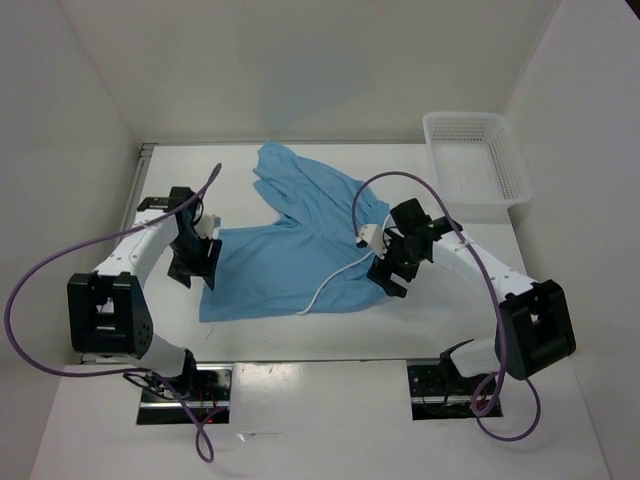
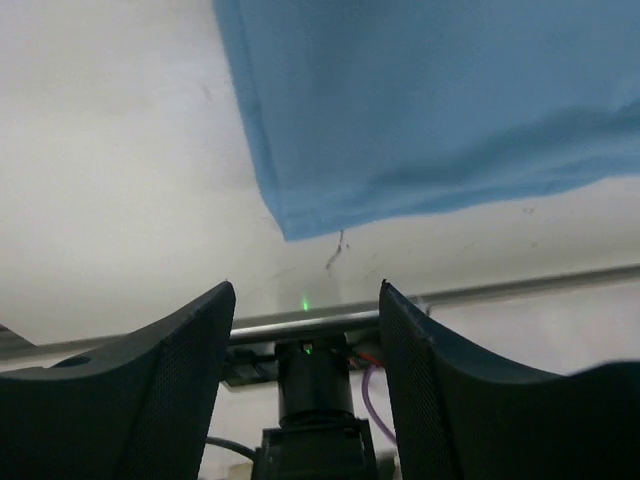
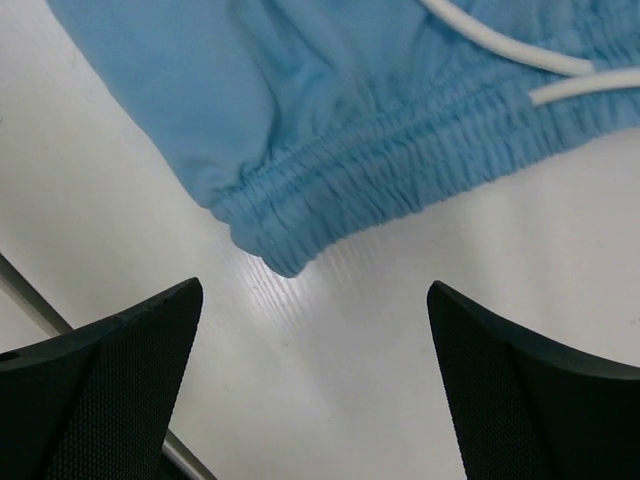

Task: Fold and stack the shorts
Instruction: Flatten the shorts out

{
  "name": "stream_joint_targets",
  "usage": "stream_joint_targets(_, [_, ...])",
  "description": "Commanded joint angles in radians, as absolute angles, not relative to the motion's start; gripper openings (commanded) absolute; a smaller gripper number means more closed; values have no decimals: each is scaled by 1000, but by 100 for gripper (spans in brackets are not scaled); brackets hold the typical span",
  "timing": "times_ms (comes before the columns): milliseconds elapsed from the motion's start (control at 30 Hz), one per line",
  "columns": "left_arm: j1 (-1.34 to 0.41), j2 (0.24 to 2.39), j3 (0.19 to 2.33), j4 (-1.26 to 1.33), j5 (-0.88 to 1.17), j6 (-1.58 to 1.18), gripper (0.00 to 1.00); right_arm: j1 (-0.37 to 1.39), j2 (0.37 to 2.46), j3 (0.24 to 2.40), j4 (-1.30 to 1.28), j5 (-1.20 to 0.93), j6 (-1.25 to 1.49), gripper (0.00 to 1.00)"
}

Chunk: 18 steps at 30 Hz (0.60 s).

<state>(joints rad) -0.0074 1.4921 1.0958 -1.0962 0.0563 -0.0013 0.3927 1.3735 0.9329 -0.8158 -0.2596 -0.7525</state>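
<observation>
The light blue shorts [image 1: 290, 245] lie spread flat on the white table, one leg reaching toward the back. Their white drawstring [image 1: 335, 280] trails across the fabric toward the front. My left gripper [image 1: 197, 262] hovers at the shorts' left edge. In the left wrist view a hem corner of the shorts [image 2: 300, 215] lies just beyond the open gripper [image 2: 307, 290], nothing between its fingers. My right gripper [image 1: 392, 268] sits at the right end. In the right wrist view the gathered waistband corner of the shorts [image 3: 290, 250] and the drawstring [image 3: 520, 55] lie ahead of the wide-open gripper [image 3: 315, 290], apart from it.
A white mesh basket [image 1: 475, 155] stands at the back right corner of the table. White walls close in the table at back and both sides. A metal rail [image 2: 520, 285] runs along the near edge by the arm bases.
</observation>
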Motion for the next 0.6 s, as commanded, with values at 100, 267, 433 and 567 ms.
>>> stream_joint_targets(100, [37, 1650, 1337, -794, -2, 0, 69, 333, 1414, 1068, -770, -339, -623, 83])
stream_joint_targets(267, [37, 1882, 1468, -687, 44, 0, 69, 333, 1472, 1080, -770, -379, -601, 73])
stream_joint_targets(433, [28, 2020, 1558, -666, 129, 0, 70, 333, 1532, 1098, -761, -379, -620, 69])
stream_joint_targets(567, [-15, 2080, 1560, -644, 163, 0, 70, 333, 1560, 1080, -744, -370, -611, 67])
